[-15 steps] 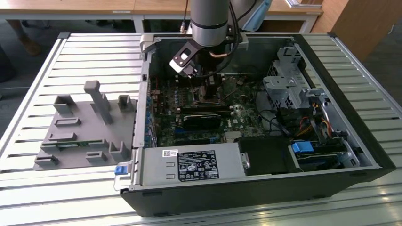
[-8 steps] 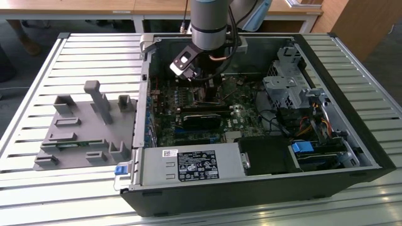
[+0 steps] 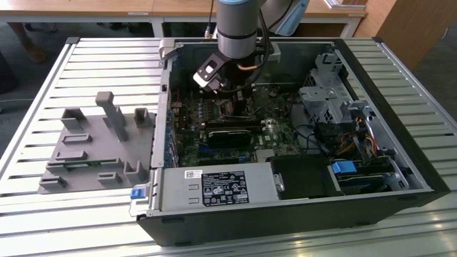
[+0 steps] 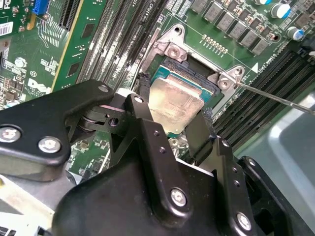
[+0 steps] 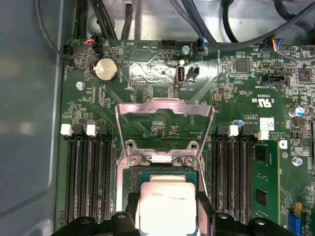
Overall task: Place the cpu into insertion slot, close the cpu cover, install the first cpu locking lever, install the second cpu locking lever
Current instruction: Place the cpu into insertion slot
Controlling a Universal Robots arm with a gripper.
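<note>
Here the gripper [image 4: 174, 97] grasps the cpu [image 5: 167, 206] by two opposite edges, one finger on each side and the metal face up. The insertion slot [image 4: 192, 73] lies beneath and just beyond the chip, toward the hinge of the cpu cover [image 5: 165, 102], which stands swung open. The visible strip of the slot is empty. I cannot tell whether the chip touches it.

Bright, even light (soft shadows only) fills the case [image 3: 286, 219]; glare whitens the cpu [image 5: 168, 209].
</note>
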